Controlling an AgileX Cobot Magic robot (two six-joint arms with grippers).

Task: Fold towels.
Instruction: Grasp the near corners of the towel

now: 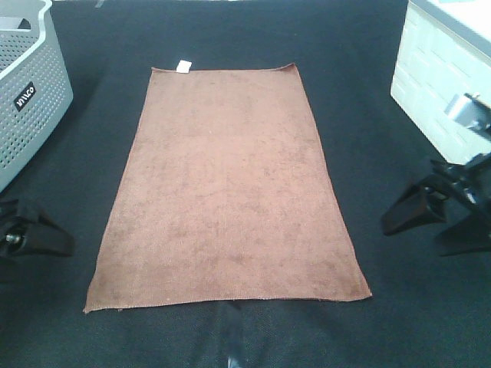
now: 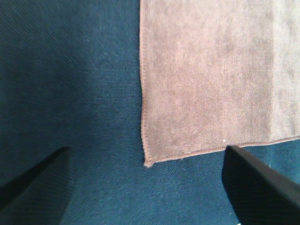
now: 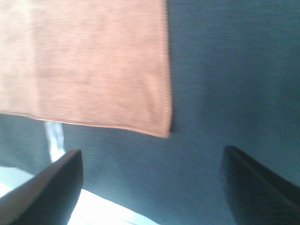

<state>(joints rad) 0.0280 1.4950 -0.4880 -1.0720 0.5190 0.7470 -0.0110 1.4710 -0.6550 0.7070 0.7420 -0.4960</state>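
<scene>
The brown towel point(image 1: 226, 188) lies flat and fully spread on the black table, long side running front to back, with a small white tag point(image 1: 183, 67) at its far left corner. My left gripper point(image 1: 34, 238) is open and empty, left of the towel's near left corner; the left wrist view shows that corner point(image 2: 148, 161) between the spread fingers point(image 2: 262, 187). My right gripper point(image 1: 437, 218) is open and empty, right of the towel's near right corner, which shows in the right wrist view point(image 3: 166, 131).
A grey perforated basket point(image 1: 27, 92) stands at the far left. A white box point(image 1: 441, 77) stands at the far right. A pale strip point(image 1: 232, 345) runs from the towel's near edge to the table's front edge.
</scene>
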